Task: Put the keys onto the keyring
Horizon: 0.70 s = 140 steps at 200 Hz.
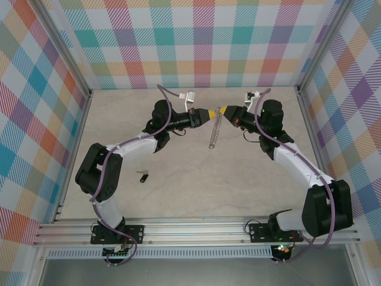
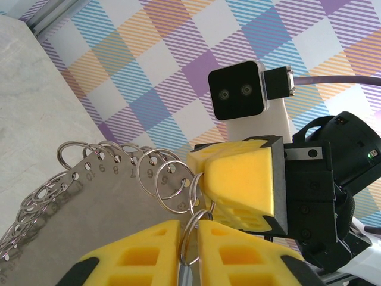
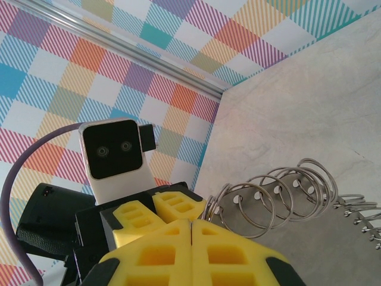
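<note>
The keyring (image 1: 214, 134) is a grey metal plate (image 2: 101, 202) with numbered holes and several split rings along its edge. It hangs in the air between both grippers, above the table. My left gripper (image 2: 189, 225) has its yellow fingers closing on one split ring (image 2: 190, 238) at the plate's edge. My right gripper (image 3: 191, 221) is shut tight on the same end of the plate (image 3: 297, 235), and its fingers (image 2: 244, 179) face the left ones tip to tip. The key (image 1: 143, 177), small and dark, lies alone on the table near the left arm.
The two gripper tips, left (image 1: 209, 113) and right (image 1: 225, 111), meet high at the back centre. Plaid walls close in the back and both sides. An aluminium rail (image 1: 196, 229) runs along the near edge by the arm bases.
</note>
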Motion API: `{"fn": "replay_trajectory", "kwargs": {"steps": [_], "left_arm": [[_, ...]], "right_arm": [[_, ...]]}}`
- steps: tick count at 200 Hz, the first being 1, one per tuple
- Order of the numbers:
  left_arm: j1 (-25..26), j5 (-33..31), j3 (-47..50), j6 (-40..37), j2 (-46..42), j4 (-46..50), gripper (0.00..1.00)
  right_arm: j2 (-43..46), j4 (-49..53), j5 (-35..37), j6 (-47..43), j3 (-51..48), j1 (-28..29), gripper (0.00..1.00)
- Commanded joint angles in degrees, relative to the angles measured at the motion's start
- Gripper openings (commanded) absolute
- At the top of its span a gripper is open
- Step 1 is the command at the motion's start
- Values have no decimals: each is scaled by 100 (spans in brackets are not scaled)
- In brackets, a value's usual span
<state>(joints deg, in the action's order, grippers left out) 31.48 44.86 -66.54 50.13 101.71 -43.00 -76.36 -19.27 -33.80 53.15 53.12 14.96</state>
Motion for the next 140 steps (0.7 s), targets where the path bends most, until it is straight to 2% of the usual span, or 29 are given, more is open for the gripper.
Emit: {"fn": "replay_trajectory", "kwargs": {"steps": [1,23,40,96,110,118,130,140], "left_arm": [[51,-13,45,-138,-267,-17,12],[51,-30,43,-174,-308,39,8],[51,-78,37,-291,-369,193,0],[46,-171,-208,-1403,-822,1329,0],[51,-155,-299,-1706,-929,1622,0],[50,-136,-376,-1877,-966,1798,0],[51,-133,-489,-2206,-1044,2116,0],[49,-117,-603,-2489,-1097,2394,0]], "right_arm": [[132,-284,5,-24,-21,-40,0],[139,-266,15,-39,-19,-37,0],[134,-229,44,-72,-13,-46,0],[202,0,172,-164,-132,-94,0],[272,33,149,-168,-207,-116,22],[345,109,137,-212,-251,-128,31],[504,309,145,-331,-324,-168,42],[659,477,145,-421,-392,-214,46]]}}
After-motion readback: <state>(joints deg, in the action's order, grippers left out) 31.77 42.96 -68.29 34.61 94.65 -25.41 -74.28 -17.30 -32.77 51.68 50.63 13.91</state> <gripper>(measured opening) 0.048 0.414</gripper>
